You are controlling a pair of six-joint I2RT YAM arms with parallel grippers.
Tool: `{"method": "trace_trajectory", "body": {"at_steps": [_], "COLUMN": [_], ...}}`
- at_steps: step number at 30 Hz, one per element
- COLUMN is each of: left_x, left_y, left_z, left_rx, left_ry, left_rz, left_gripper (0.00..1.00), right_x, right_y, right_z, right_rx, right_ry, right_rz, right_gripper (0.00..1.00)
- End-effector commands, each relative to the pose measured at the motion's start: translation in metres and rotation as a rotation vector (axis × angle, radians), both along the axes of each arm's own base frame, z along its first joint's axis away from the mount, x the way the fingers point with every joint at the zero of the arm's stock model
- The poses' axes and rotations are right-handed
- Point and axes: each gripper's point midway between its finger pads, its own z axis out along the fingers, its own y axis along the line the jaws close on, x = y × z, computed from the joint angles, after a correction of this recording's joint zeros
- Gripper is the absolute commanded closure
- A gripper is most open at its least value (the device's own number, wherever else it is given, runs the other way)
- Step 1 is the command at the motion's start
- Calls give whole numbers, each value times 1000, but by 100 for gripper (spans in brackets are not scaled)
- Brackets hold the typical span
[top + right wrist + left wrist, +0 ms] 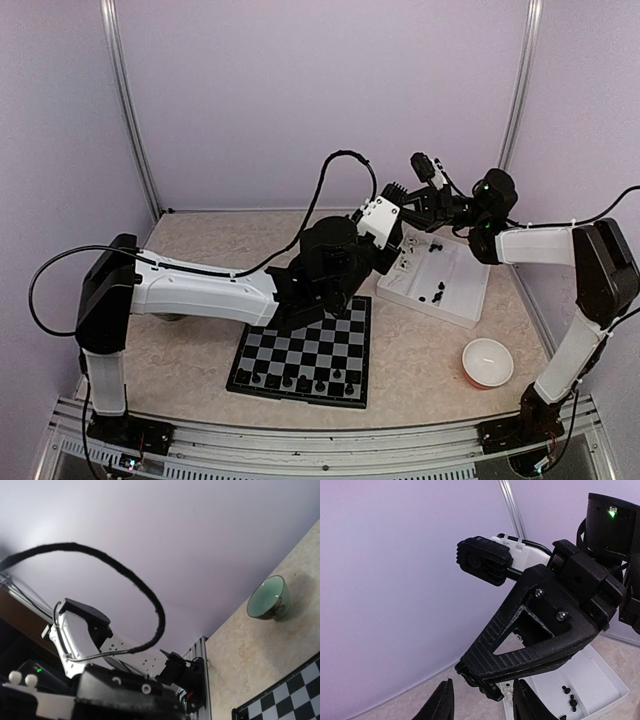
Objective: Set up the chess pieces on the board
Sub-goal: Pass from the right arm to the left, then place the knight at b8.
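Chess pieces (pixel 298 380) stand in a row along the near edge of the board (pixel 312 340), which lies flat on the desk (pixel 420 350) in front of the arms. A few more black pieces lie loose in the white tray (pixel 462 300) just right of the board. A bowl (pixel 487 362) sits near the tray's near corner. Both arms meet over the tray's far left end. The left tool (pixel 483 685) has its fingers (pixel 440 702) apart, and the tip of the right tool (pixel 479 676) sits in the gap between them. Whether the right tool is together or clamped on a piece cannot be told.
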Motion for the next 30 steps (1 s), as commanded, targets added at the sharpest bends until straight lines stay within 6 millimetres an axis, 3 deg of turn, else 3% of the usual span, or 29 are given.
{"method": "trace_trajectory", "body": {"at_steps": [1, 8, 16, 18, 20, 24, 28, 30], "left_x": [0, 11, 13, 11, 8, -2, -18, -29], "left_y": [-7, 3, 14, 18, 23, 29, 35, 42], "left_z": [6, 9, 11, 12, 15, 25, 21, 5], "left_rx": [-17, -52, -79, -77, -71, -2, 92, 144], "left_ry": [-14, -15, -10, -11, -6, 75, 277, 422], "left_rz": [-10, 66, 96, 98, 91, 23, -93, -156], "left_gripper": [59, 66, 89, 94, 98, 100, 100, 100], "right_x": [-11, -16, -17, -18, -16, 0, 18, 27], "right_y": [2, 6, 6, 5, 3, -18, -48, -60], "right_z": [15, 14, 14, 15, 16, 8, -15, -28], "right_rx": [20, 17, 15, 10, -7, -57, -124, -171], "right_ry": [-49, -43, -39, -52, -72, -153, -203, -246], "right_rz": [3, 17, 18, 28, 31, -20, -104, -154], "right_gripper": [88, 86, 85, 76, 60, 45, 42, 42]}}
